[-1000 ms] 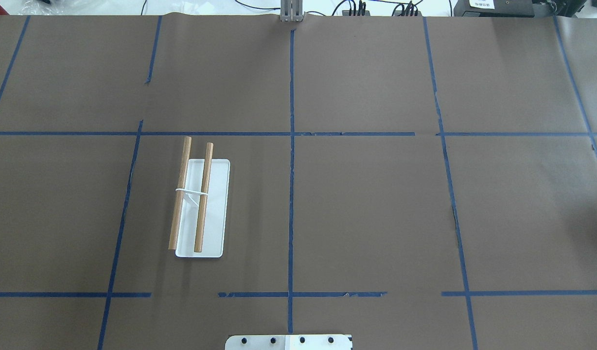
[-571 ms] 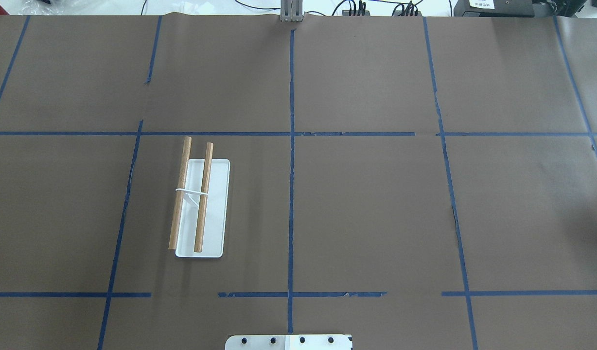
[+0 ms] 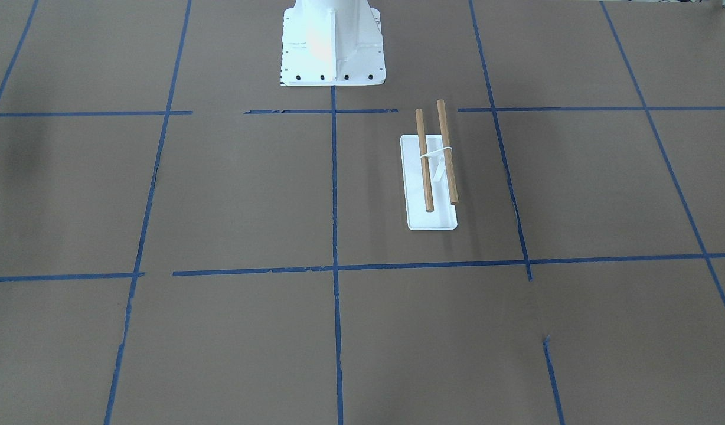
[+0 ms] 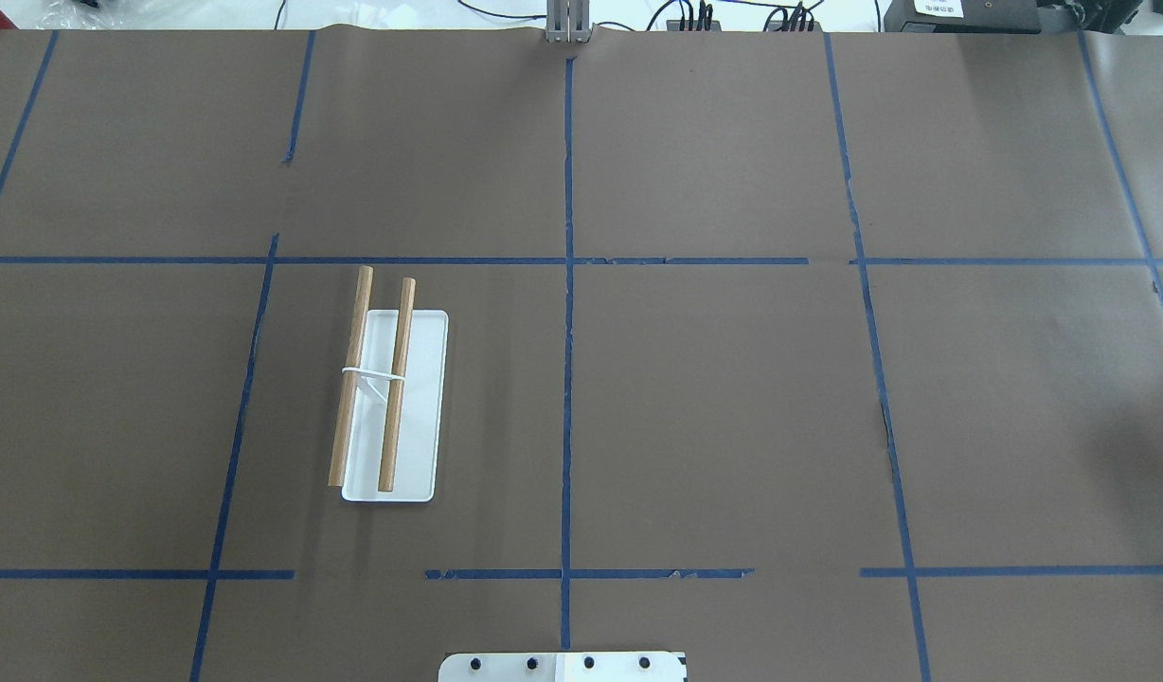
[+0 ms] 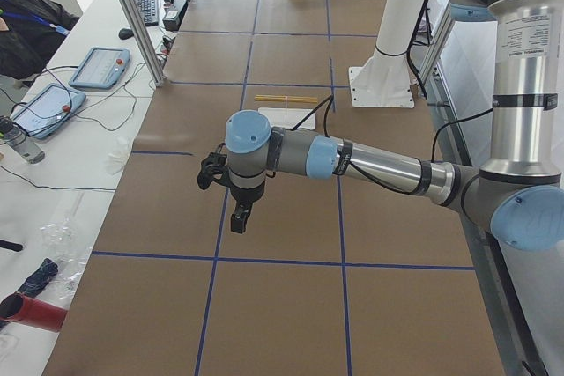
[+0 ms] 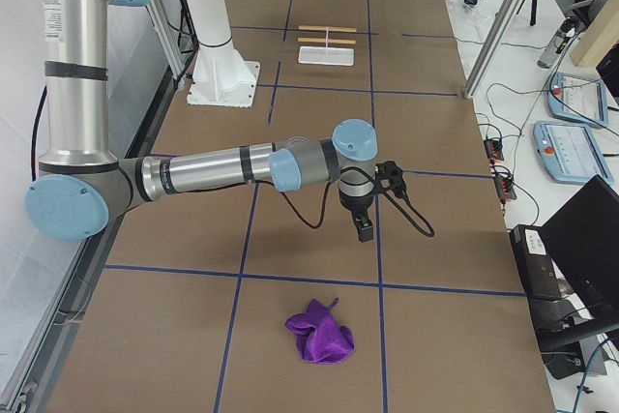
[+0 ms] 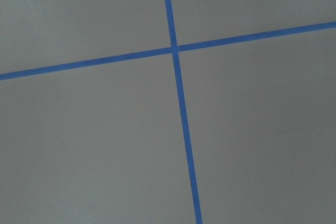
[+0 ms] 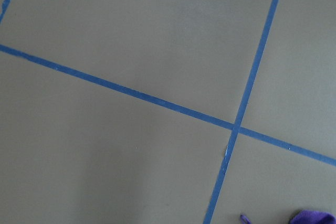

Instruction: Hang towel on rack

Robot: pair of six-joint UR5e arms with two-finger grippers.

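Note:
The rack is a white base with two wooden rods and stands left of the table's middle; it also shows in the front view. The purple towel lies crumpled at the table's end on my right side, far from the rack; its edge shows in the right wrist view. My right gripper hangs above the table a little short of the towel. My left gripper hangs above the table near the opposite end. I cannot tell whether either is open or shut. Neither holds anything I can see.
The table is covered in brown paper with a blue tape grid. The robot's white base plate sits at the near middle edge. Aluminium posts and desks with tablets stand beyond the far edge.

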